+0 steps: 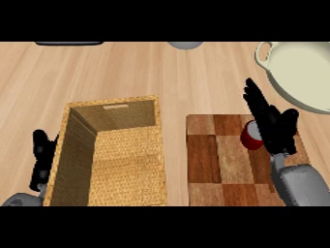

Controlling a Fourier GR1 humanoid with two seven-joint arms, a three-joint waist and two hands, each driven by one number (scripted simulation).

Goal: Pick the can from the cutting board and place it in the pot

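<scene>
head view: right hand point(273, 127) lies over the red can point(251, 137) on the cutting board point(217, 160), fingers straight, not gripping. left hand point(42, 157) rests open beside the basket point(117, 155).

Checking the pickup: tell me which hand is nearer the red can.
Right. The right hand is over the red can on the cutting board, partly hiding it. The left hand rests far off, beyond the wicker basket.

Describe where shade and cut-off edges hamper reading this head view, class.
Head view: the basket's left inner wall lies in shade; the right hand hides part of the red can on the cutting board; the pot is cropped at the right edge; the left hand rests beside the basket.
</scene>
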